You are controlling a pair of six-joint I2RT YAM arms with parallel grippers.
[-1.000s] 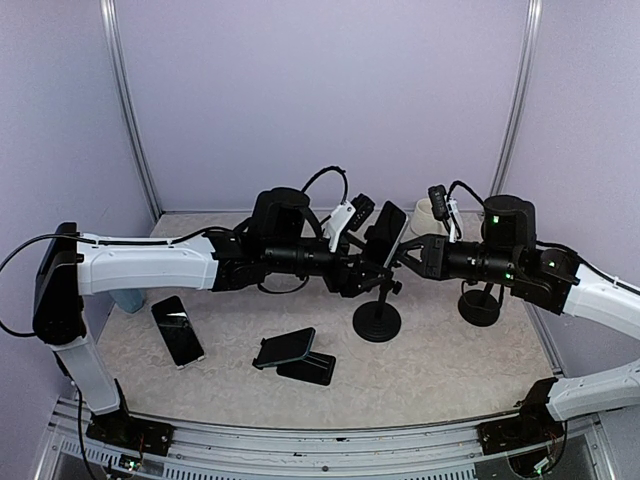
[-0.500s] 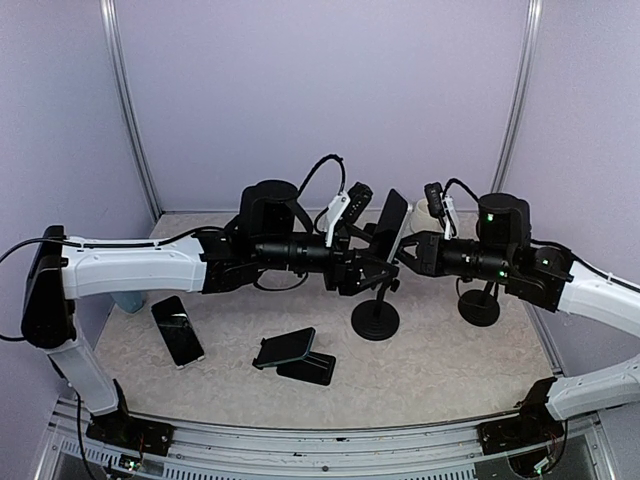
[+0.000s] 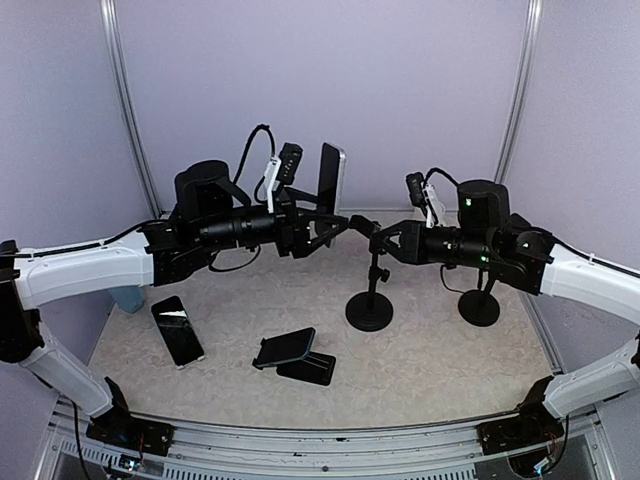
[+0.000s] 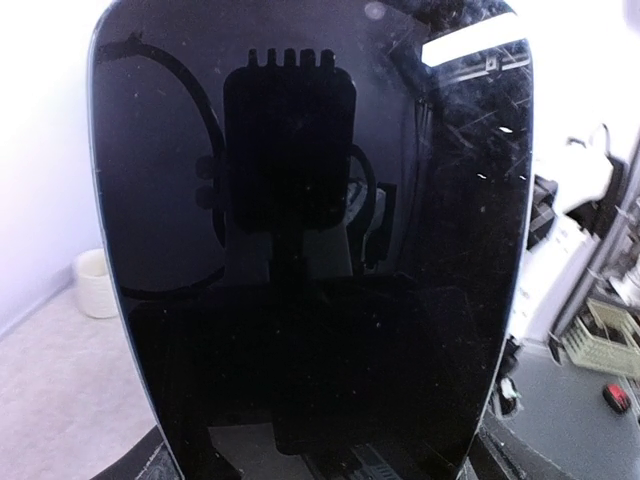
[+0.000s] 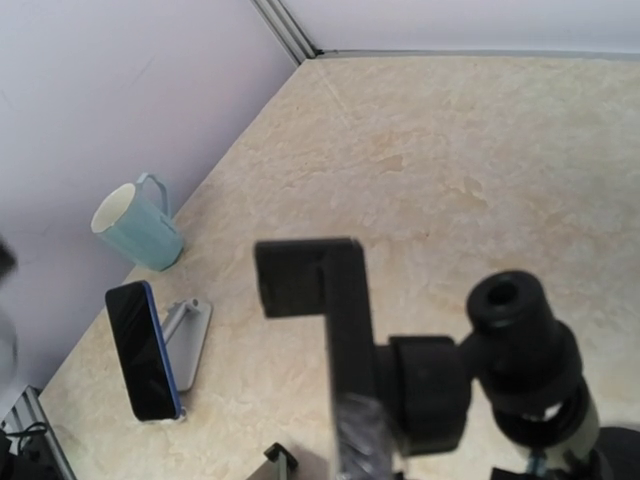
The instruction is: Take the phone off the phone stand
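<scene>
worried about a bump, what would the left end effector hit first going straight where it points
Most likely the phone stand at its empty clamp, with the right end effector close behind; depth is unclear from above.

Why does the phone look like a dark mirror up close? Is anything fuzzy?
Left wrist view: the phone has a glossy screen that fills the frame and mirrors dark shapes, with a white glare streak at top right and a washed-out background. Right wrist view: the phone stand is close and slightly soft; the mug is clearer. Top external view: even light, faint shadows.
</scene>
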